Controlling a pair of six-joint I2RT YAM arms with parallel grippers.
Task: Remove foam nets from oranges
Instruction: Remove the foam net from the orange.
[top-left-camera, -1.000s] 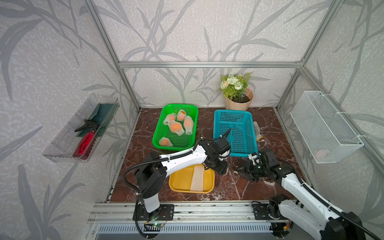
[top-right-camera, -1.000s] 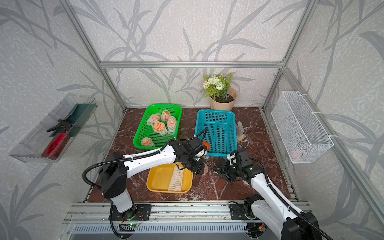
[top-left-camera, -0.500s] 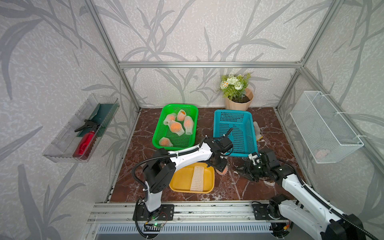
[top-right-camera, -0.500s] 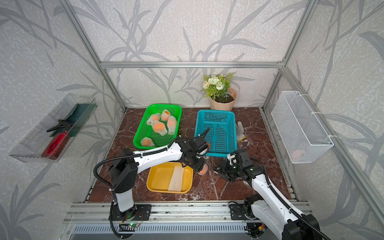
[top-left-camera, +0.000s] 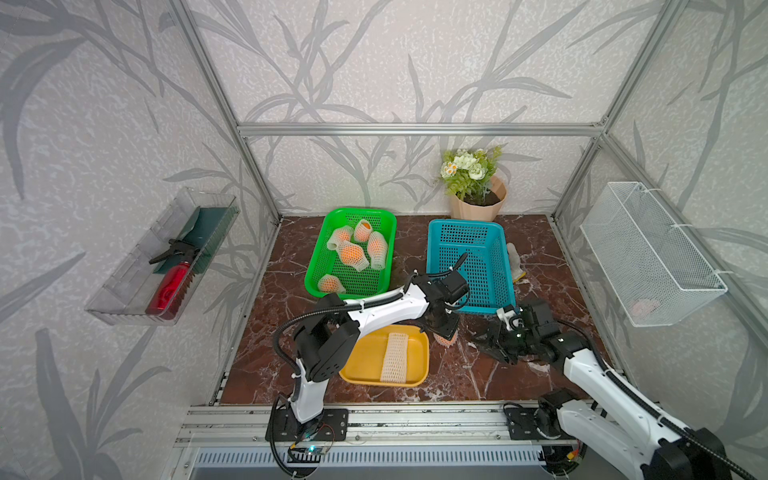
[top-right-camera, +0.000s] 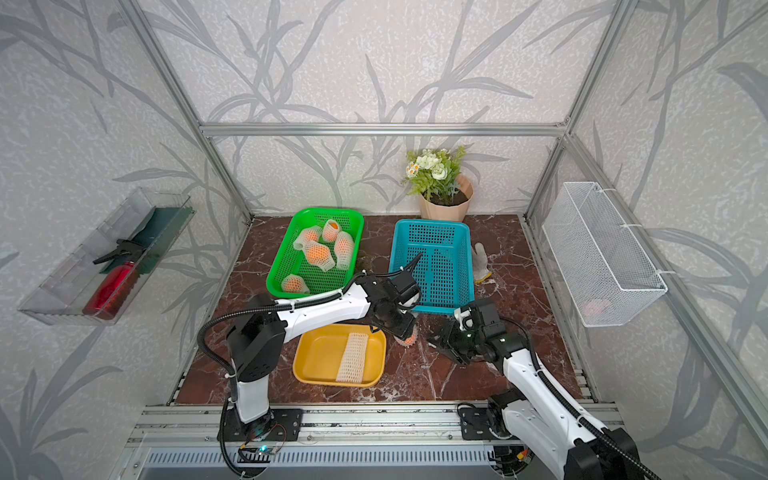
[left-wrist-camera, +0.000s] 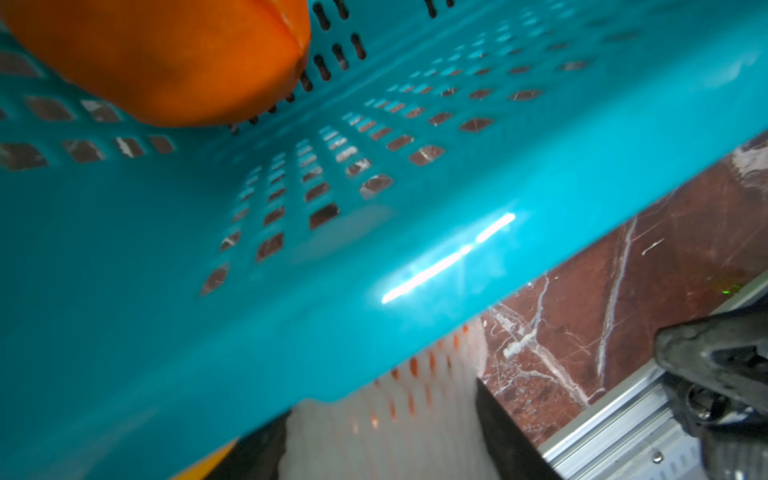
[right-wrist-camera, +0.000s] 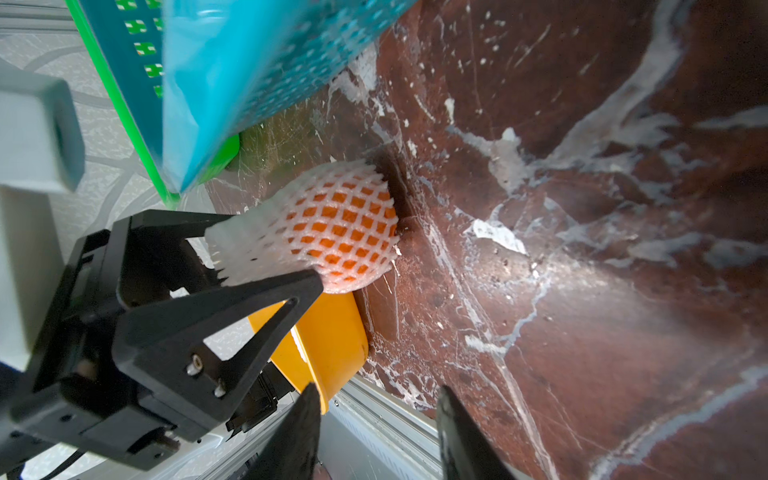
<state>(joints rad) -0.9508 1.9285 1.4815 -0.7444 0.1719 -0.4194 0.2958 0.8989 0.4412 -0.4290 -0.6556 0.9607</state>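
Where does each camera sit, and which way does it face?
Top views: high at the front, looking down at the table; left arm and right arm show.
Left wrist: on left arm, facing the teal basket; own fingers show.
Right wrist: on right arm, facing the left gripper; own fingertips show.
Shared: both wrist views show the netted orange.

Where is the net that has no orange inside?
In a top view the empty foam net lies flat in the yellow tray at the table's front edge, nearer than the green basket, beside the netted orange in the left gripper.
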